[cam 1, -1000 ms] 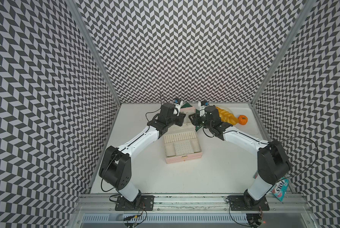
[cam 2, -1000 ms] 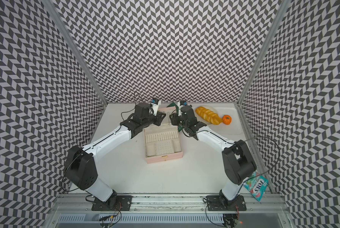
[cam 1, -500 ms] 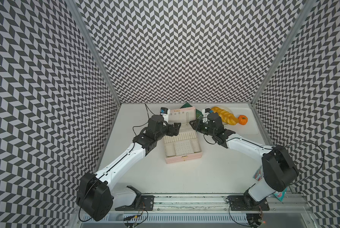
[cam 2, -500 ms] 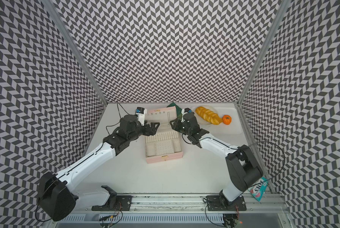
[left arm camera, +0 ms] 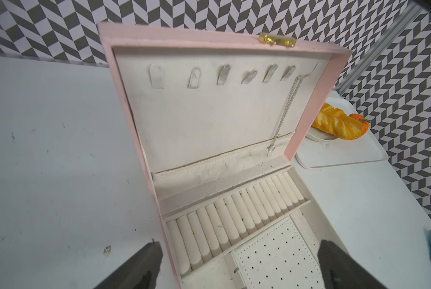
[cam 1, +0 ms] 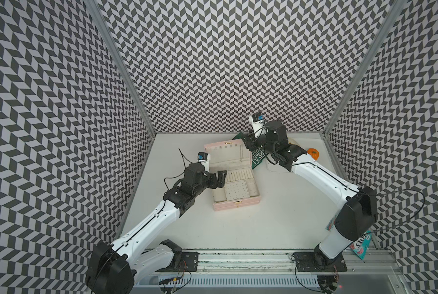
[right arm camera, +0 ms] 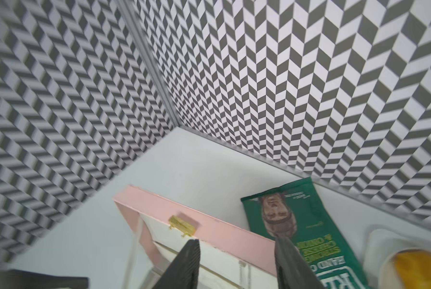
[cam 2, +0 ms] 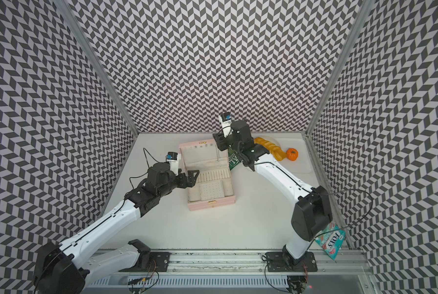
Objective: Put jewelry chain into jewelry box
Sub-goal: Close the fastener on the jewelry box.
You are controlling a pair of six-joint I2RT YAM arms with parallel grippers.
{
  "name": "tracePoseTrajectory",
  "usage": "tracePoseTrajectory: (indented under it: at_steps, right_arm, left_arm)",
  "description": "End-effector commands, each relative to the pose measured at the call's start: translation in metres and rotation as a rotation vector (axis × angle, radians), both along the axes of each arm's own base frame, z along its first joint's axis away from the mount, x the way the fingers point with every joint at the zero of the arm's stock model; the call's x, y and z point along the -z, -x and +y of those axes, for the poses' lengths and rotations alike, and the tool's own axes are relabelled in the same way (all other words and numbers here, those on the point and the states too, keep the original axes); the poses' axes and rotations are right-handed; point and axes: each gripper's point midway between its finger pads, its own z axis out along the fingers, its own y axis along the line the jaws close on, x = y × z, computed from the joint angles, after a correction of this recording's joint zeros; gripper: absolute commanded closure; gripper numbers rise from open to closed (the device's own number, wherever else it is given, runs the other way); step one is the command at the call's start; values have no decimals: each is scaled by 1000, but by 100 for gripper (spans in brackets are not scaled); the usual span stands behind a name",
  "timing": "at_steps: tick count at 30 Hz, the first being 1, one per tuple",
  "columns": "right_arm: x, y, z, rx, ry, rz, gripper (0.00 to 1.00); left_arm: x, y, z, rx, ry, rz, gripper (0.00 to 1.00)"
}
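The pale pink jewelry box (cam 1: 235,205) (cam 2: 210,205) lies open mid-table, its lid (left arm camera: 124,87) tilted back. The thin silvery jewelry chain (left arm camera: 288,105) hangs from the end hook inside the lid, its small pendant low near the lid pocket; in both top views it is a faint line (cam 1: 241,154) (cam 2: 217,155). My left gripper (cam 1: 219,178) (left arm camera: 239,252) is open and empty over the box's left edge, above the ring rolls. My right gripper (cam 1: 247,142) (right arm camera: 237,250) is open just above the lid's top right corner (right arm camera: 222,230), holding nothing, and the chain (right arm camera: 240,272) shows between its fingers.
A green snack bag (cam 1: 257,159) (right arm camera: 284,220) lies right of the lid under my right wrist. A bread loaf (cam 2: 270,147) and a small orange pumpkin (cam 2: 292,154) sit on a white tray (left arm camera: 339,152) at the back right. A candy packet (cam 2: 331,239) lies by the right arm's base.
Both grippers left the lid's top edge and opened. My left arm drew back to the box's left side; my right gripper rose. The chain stays hanging in the lid.
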Motion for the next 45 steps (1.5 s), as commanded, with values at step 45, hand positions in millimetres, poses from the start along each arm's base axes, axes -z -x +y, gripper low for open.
tracePoseTrajectory:
  at_steps: [45]
  right_arm:
    - [59, -32, -2, -74, 818, -387, 49]
  left_arm:
    - [-11, 8, 10, -8, 8, -67, 0]
